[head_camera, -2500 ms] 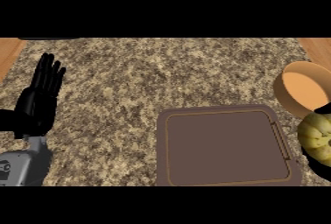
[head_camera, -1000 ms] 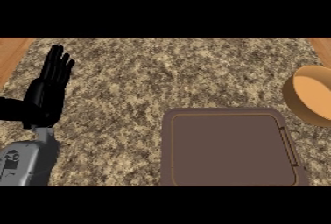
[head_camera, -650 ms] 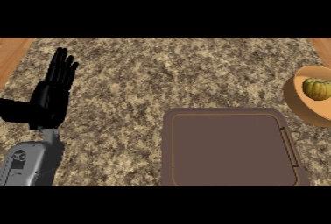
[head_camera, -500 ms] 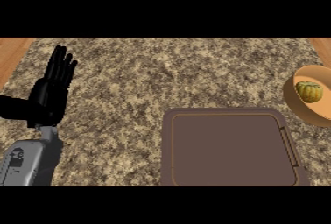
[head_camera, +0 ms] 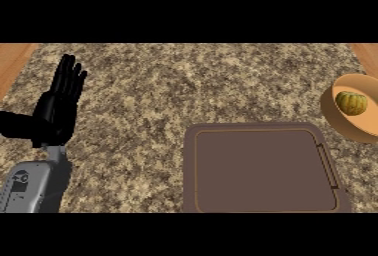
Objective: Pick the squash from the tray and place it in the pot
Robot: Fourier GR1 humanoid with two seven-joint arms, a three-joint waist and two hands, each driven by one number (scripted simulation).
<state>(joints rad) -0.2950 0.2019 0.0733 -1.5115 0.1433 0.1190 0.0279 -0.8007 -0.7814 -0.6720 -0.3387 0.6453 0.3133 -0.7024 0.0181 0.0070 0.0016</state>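
At the right edge of the speckled granite table [head_camera: 184, 85], the yellow-green squash [head_camera: 352, 102] sits in the tan round pot [head_camera: 341, 120], the brown tray [head_camera: 266, 170] bare, the black left hand [head_camera: 55, 112] resting, fingers straight, holding nothing; little left to spoil unless that pot gets nudged.

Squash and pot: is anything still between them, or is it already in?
Nothing visible stands between them: the squash already lies inside the pot at the view's right edge. The tray holds nothing. The left hand rests open at the left; the right hand is out of view.
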